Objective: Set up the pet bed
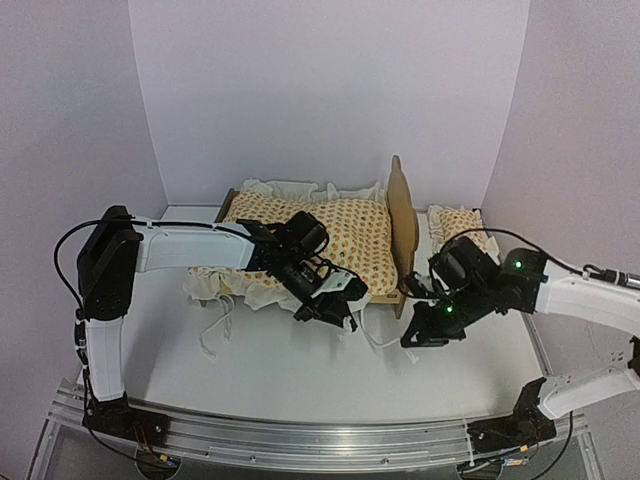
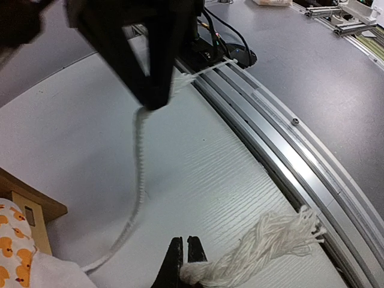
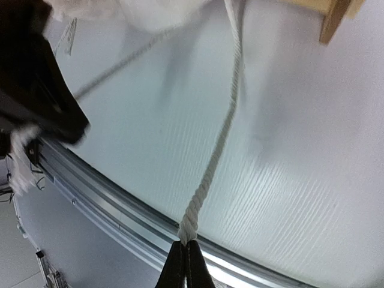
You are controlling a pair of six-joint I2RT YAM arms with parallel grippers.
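The pet bed stands at the back of the table, its plywood headboard on the right. An orange-patterned cushion with white ruffles lies on it. My left gripper is shut on the tasselled end of a white cord, low over the table in front of the bed. My right gripper is shut on a twisted white cord that runs up toward the cushion. In the top view the left gripper and right gripper hang near the bed's front right corner.
A small matching pillow lies right of the headboard. More loose white ties trail from the cushion's left front. An aluminium rail runs along the table's near edge. White walls close in the back and sides.
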